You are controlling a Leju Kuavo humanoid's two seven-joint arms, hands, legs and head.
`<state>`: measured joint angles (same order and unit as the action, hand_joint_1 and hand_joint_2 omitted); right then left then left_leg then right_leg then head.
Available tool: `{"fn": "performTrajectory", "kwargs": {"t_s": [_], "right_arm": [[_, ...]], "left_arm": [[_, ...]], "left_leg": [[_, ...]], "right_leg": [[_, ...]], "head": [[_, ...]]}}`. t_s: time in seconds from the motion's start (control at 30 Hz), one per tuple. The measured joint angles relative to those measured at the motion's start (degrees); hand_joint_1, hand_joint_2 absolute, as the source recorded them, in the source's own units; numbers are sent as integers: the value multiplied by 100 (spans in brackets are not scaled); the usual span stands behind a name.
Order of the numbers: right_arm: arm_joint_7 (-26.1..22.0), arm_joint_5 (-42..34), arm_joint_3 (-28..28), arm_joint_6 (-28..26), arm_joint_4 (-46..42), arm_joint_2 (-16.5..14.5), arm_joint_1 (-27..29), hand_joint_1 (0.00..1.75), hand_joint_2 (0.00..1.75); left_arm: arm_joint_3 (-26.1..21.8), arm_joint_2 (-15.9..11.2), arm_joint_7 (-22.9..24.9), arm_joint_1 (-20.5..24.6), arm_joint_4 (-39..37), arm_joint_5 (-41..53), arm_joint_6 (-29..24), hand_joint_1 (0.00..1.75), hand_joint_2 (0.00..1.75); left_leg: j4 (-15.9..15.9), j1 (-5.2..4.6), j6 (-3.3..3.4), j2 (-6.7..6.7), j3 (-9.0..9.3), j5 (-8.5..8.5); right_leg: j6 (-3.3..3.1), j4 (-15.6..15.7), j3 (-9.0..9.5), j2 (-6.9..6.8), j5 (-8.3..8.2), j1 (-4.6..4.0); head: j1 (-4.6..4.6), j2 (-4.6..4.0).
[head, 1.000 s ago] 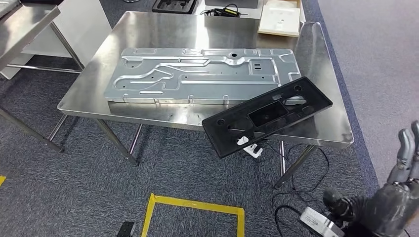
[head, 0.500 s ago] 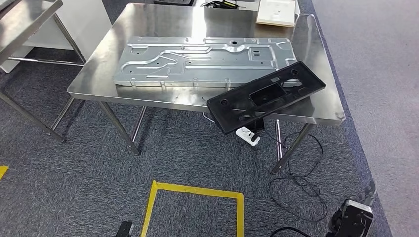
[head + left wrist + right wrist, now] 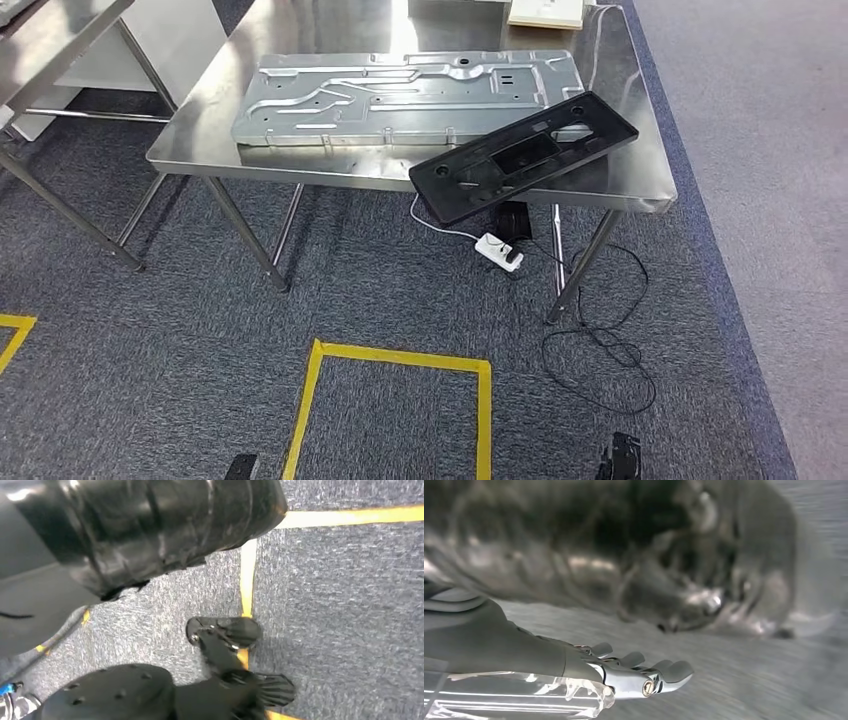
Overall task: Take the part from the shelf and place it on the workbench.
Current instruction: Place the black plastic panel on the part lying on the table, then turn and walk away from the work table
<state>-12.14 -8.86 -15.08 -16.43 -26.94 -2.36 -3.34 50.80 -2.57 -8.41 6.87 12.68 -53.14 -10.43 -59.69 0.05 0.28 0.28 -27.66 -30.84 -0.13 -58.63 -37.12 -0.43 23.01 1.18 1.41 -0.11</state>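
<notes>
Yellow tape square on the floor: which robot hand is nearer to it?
Left, probably. The left robot hand hangs just above a corner of the yellow tape; the right robot hand, fingers stretched out, is over blurred grey floor with no tape beside it.

Grey carpet floor (image 3: 380, 300) with yellow tape square (image 3: 390, 405) near, steel table (image 3: 300, 172) far, second steel table (image 3: 50, 30) far left, white power strip (image 3: 498, 251) and black cables (image 3: 600, 340) underneath.
</notes>
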Motion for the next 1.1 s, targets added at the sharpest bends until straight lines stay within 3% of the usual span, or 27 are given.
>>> {"fn": "performTrajectory", "kwargs": {"t_s": [0.07,0.13,0.17,0.2,0.27,0.3,0.33,0.37,0.43,0.47,0.53,0.57,0.63,0.67,0.77,0.8,0.83,0.87,0.9,0.97,1.03,1.1], "right_arm": [[380,20,0,84,319,-10,-63,0,0],[612,35,1,117,575,-15,-88,0,0],[669,40,1,129,684,-15,-91,0,0],[701,45,1,139,778,-16,-92,0,0],[754,79,4,205,931,-19,-100,0,0],[789,114,11,266,993,-20,-107,0,0],[824,152,26,343,1048,-20,-115,0,0],[857,189,50,421,1094,-20,-125,0,0],[887,246,106,578,1168,-20,-149,0,0],[891,270,133,641,1193,-19,-160,0,0],[894,326,188,719,1239,-17,-177,0,0],[899,391,221,749,1265,-17,-179,0,0],[911,596,305,834,1320,-23,-172,0,0],[914,726,358,888,1337,-21,-167,0,0],[911,1123,566,1008,1368,-1,-163,0,0],[909,1252,654,1038,1379,4,-163,0,0],[912,1364,750,1065,1388,7,-162,0,0],[926,1462,858,1093,1397,8,-161,0,0],[949,1539,967,1115,1403,9,-161,0,0],[1013,1625,1169,1133,1409,13,-160,0,0],[1068,1695,1328,1127,1413,28,-161,0,0],[1096,1799,1457,1140,1417,50,-176,0,0]], "left_arm": [[1,-23,3,18,-1,38,64,0,0],[2,-30,7,12,-2,64,113,0,0],[2,-32,8,10,-2,72,126,0,0],[2,-32,10,6,-3,73,134,0,0],[3,-38,18,4,-5,81,170,0,0],[3,-48,27,4,-6,89,208,0,0],[4,-60,39,5,-7,97,255,0,0],[5,-73,56,5,-7,103,302,0,0],[10,-90,108,2,-8,105,353,0,0],[13,-92,139,1,-8,110,354,0,0],[27,-90,191,15,-8,155,315,0,0],[45,-77,208,25,-8,187,274,0,0],[90,-43,239,31,-8,268,174,0,0],[110,-18,249,22,-8,316,131,0,0],[189,55,227,1,-7,452,88,0,0],[218,72,215,-2,-7,470,92,0,0],[239,84,218,-4,-7,476,93,0,0],[252,91,241,-6,-7,471,84,0,0],[261,99,277,-7,-7,460,58,0,0],[268,116,360,-2,-7,446,-3,0,0],[288,137,404,18,-7,458,-53,0,0],[320,167,434,24,-7,458,-109,0,0]], "left_leg": [[398,-32,74,-9,206,-116],[438,-21,155,8,134,-30],[454,-12,204,23,87,40],[469,-2,249,39,23,114],[446,-13,312,58,-138,240],[423,-24,323,61,-230,301],[397,-35,326,60,-329,358],[366,-46,321,52,-436,411],[280,-56,287,16,-649,501],[223,-64,259,-9,-740,532],[118,-72,196,-62,-867,600],[93,-73,162,-86,-905,642],[66,-54,95,-145,-953,699],[1,-43,57,-150,-991,632],[-766,24,-64,-104,-1284,42],[-1094,48,-98,-95,-1386,-108],[-1308,69,-128,-83,-1428,-151],[-1329,86,-150,-68,-1372,-84],[-1145,100,-163,-39,-1210,54],[-423,94,-158,125,-714,271],[54,37,-79,271,-440,298],[135,-9,31,238,-454,279]], "right_leg": [[70,12,-36,-9,-112,-6],[135,24,-60,1,-140,-6],[157,-63,-101,13,-1,-4],[170,-254,-167,25,249,-5],[179,-911,-318,32,865,-2],[183,-1245,-356,32,1027,-3],[185,-1478,-338,32,1032,-4],[181,-1556,-246,32,900,-5],[136,-1215,188,67,582,-16],[97,-836,520,141,574,-27],[46,-116,1026,273,806,-51],[34,84,1138,291,900,-65],[-4,166,1122,205,880,-55],[-36,177,1106,156,843,-40],[-108,184,1014,-5,747,-21],[-112,177,974,-61,726,-23],[-105,164,937,-113,709,-21],[-97,147,904,-163,698,-16],[-86,129,880,-212,695,-8],[-47,98,855,-307,698,-2],[24,87,845,-400,698,-12],[98,101,864,-495,687,-26]], "head": [[-1,0],[-4,0],[-14,0],[-26,0],[-47,0],[-50,0],[-51,0],[-52,0],[-53,0],[-51,0],[-41,0],[-37,0],[-40,0],[-33,0],[13,0],[18,0],[18,0],[19,0],[19,0],[24,0],[23,0],[21,0]]}}
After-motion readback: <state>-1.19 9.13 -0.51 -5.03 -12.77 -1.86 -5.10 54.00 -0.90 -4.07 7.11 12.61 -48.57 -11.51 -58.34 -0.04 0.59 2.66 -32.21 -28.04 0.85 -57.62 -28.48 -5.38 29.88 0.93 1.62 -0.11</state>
